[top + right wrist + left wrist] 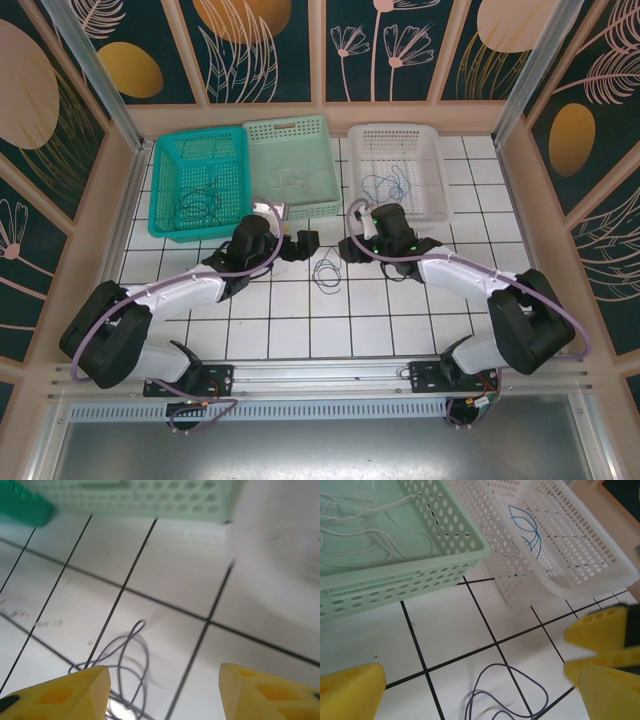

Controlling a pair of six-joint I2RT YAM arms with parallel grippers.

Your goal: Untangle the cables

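Right now I'm hovering over the dark cable (pixel 326 272), a thin limp wire lying looped on glossy tiles (pixel 290 330), left gripper (pixel 475 667) gaping wide beside it, right gripper (pixel 164 672) standing part open and empty opposite, and I'm planning a fine pinch on one loop, possibly knotted under the blur.

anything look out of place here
One dark cable lies loose on the white tiles in front of the baskets. The other cables sit inside them: a dark one in the teal basket, pale ones in the mint basket, a blue one in the white basket. Nothing looks spilled or damaged.
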